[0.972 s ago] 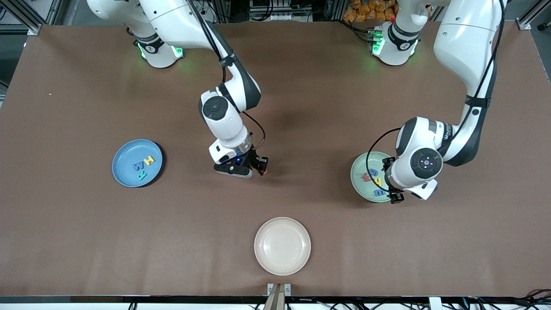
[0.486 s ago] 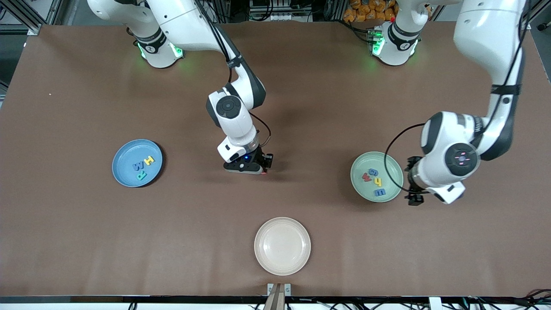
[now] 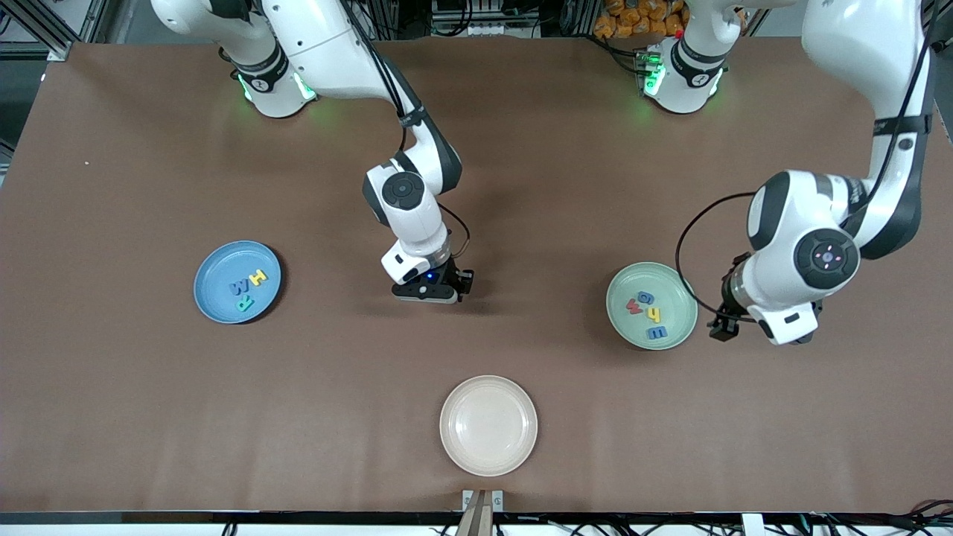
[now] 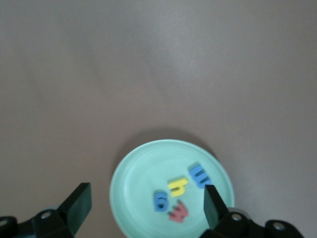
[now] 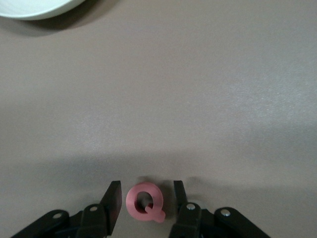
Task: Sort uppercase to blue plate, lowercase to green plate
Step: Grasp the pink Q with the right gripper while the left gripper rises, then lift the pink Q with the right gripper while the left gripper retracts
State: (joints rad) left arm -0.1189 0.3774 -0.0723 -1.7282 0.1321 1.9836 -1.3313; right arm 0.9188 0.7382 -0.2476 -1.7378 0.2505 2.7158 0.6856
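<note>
Three capitals [image 3: 247, 287] lie on the blue plate [image 3: 216, 268], four lowercase [image 3: 648, 313] on the green plate [image 3: 622, 320]. The right gripper [image 5: 143, 201] stands spread around the red Q [image 5: 145, 202] without touching it; the left gripper [image 4: 143, 210] is spread wide.

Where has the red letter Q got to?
The red Q lies on the bare brown table near its middle, between the right gripper's open fingers, with the cream plate nearer the front camera.
</note>
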